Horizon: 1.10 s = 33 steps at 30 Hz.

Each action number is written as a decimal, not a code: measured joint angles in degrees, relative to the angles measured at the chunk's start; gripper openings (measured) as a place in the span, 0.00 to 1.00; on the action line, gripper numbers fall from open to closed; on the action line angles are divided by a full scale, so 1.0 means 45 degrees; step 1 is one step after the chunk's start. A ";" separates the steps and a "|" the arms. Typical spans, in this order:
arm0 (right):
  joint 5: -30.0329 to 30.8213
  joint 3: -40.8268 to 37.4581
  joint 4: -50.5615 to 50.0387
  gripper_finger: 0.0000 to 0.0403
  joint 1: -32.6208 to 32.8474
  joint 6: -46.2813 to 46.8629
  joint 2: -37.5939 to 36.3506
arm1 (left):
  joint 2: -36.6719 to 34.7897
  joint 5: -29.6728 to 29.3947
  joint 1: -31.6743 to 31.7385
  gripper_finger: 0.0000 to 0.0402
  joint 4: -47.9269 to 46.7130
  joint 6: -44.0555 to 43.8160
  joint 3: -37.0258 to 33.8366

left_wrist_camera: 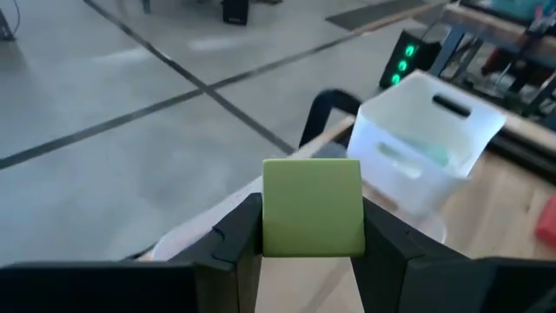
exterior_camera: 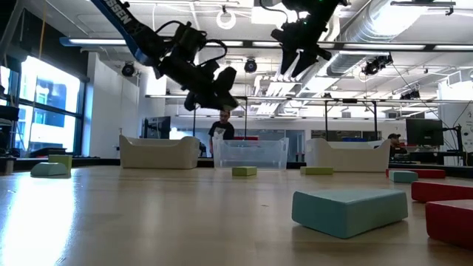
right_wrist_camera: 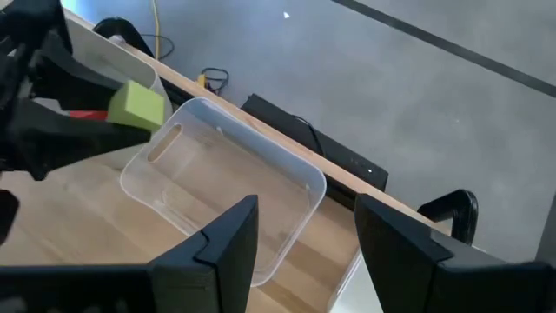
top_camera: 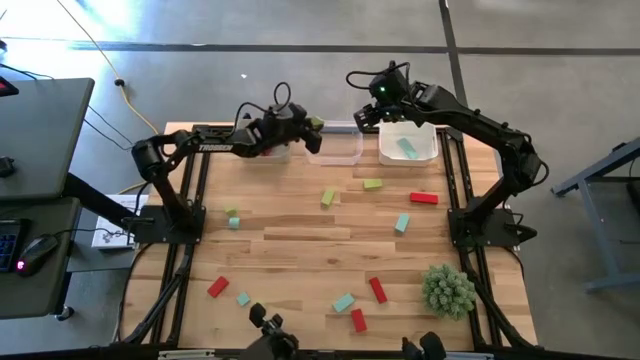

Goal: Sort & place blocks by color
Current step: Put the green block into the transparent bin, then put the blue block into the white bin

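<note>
From above, the left hand (top_camera: 312, 127) carries a yellow-green block (top_camera: 316, 124) just short of the clear bin (top_camera: 335, 155), presumably to drop it there. Its wrist view shows the fingers (left_wrist_camera: 236, 235) clamping that block. Over the white bin (top_camera: 430, 150), the right hand (right_wrist_camera: 300, 230) hangs wide and empty.

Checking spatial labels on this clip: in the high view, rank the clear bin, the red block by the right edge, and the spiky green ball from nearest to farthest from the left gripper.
1. Clear bin, right beside the left gripper at the far edge.
2. Red block, mid-table on the right.
3. Spiky green ball, near right corner.
</note>
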 joint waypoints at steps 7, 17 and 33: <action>0.0000 0.0000 -0.0017 0.45 0.0000 -0.0041 0.0015 | 0.0805 -0.0007 -0.0330 0.29 -0.0694 -0.0103 -0.0005; -0.0021 -0.0121 -0.0020 0.45 0.0000 -0.0046 0.0019 | 0.1858 -0.0018 -0.0442 0.30 -0.2421 0.0473 0.1655; -0.0125 -0.0393 -0.1541 0.45 0.0000 -0.0046 0.0034 | 0.2312 0.0093 -0.0447 0.44 -0.3307 0.0461 0.2191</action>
